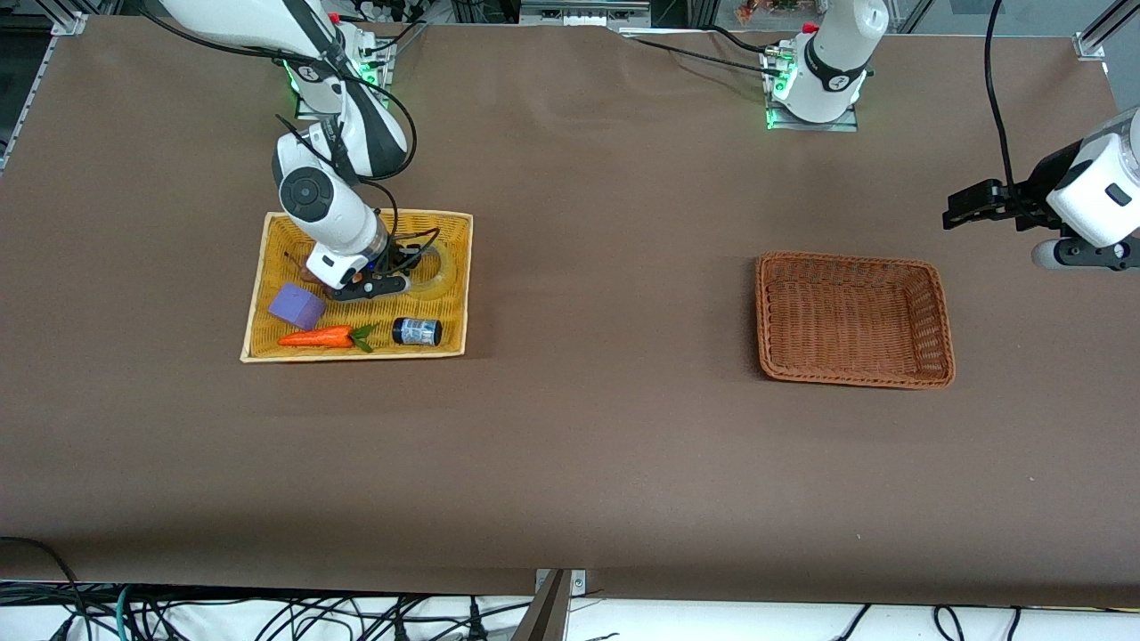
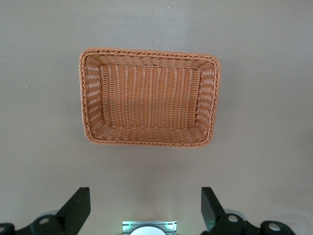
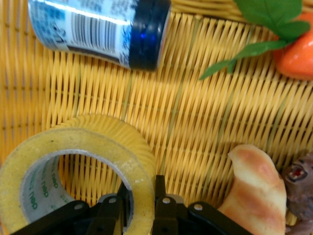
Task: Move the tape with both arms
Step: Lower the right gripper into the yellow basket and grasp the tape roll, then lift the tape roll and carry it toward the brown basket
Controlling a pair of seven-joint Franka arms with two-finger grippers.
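The right tool (image 3: 142, 208) clamps the tape roll (image 3: 73, 166) wall for lifting from the yellow tray (image 1: 450, 267), while the left tool (image 2: 144, 208) waits wide above the brown basket (image 2: 93, 98).

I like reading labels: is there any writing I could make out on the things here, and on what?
Jar: a barcode and small white print on a blue label, too blurred to read.
Tape: faint green print on the inner core, repeated, too small to read surely.
No other writing is visible.

table (image 1: 570, 445): brown | yellow tray (image 1: 254, 303) | brown basket (image 1: 935, 303)
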